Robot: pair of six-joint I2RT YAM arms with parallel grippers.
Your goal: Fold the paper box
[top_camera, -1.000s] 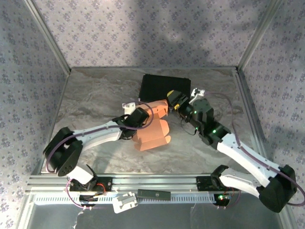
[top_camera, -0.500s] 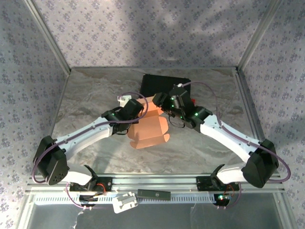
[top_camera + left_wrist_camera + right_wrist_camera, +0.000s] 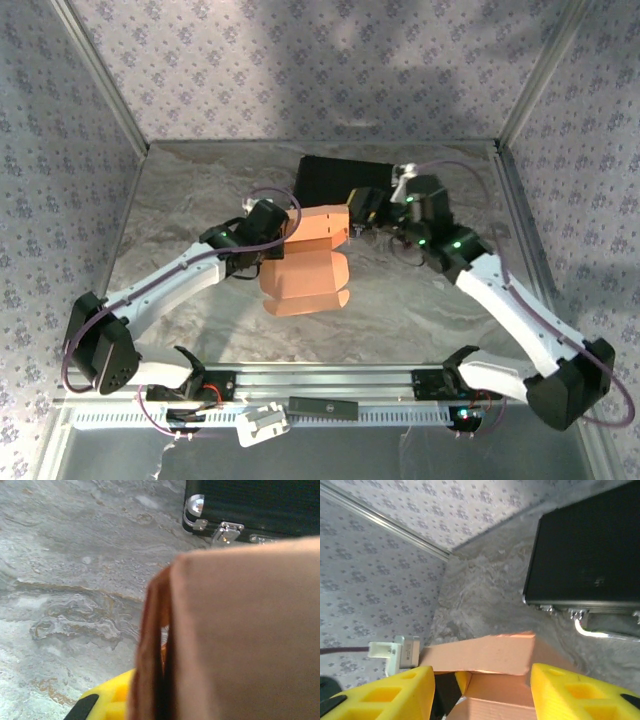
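The left gripper [image 3: 285, 238] clamps the paper box [image 3: 305, 278] at its left wall. The right gripper [image 3: 481, 675], fingers [image 3: 395, 692] apart, straddles its top flap.

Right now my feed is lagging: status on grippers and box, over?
Left gripper shut on box, left edge. Right gripper open at its far panel. Box part-folded. Case close behind.

The paper box [image 3: 240, 640] is blurred and cut off below.
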